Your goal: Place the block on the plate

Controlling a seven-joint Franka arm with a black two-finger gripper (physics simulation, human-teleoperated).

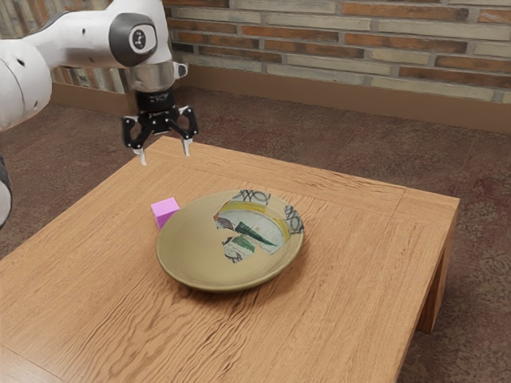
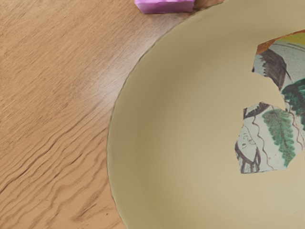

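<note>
– Brick wall (image 1: 335, 60) at the back, dark floor (image 1: 48, 171) below, and a wooden desk (image 1: 351, 247) in front of us. Where's the block in all that?

– The pink block (image 1: 165, 212) sits on the bare wood, just beyond the plate (image 1: 188, 247) on its far side, towards the exterior view's left. It's very close to the rim (image 1: 200, 287); whether they touch, I can't tell from here.

– So picking it up comes first, I'd say. How would you go about it?

– Centre over the block, turn so the fingers (image 1: 188, 148) meet two opposite faces, and come straight down. The catch is the plate: I'd choose faces that keep both tips clear of that rim, or one could land on it and nudge the dish.

– And after the squeeze?

– Lift well above the rim before crossing, then lower it over the plain middle, beside the painted patch (image 1: 255, 227), and let go low. Dropped from high up, it might bounce or slide down the curve.

– What about the end effector (image 1: 165, 154) itself?

– Spread wide, a good gap between the tips, with nothing pinched and nothing touched. It hangs in the air above the desk's far left part, under the white arm (image 1: 76, 40), pointing down.

– Ready for a grasp, then, once it's lined up.
</note>
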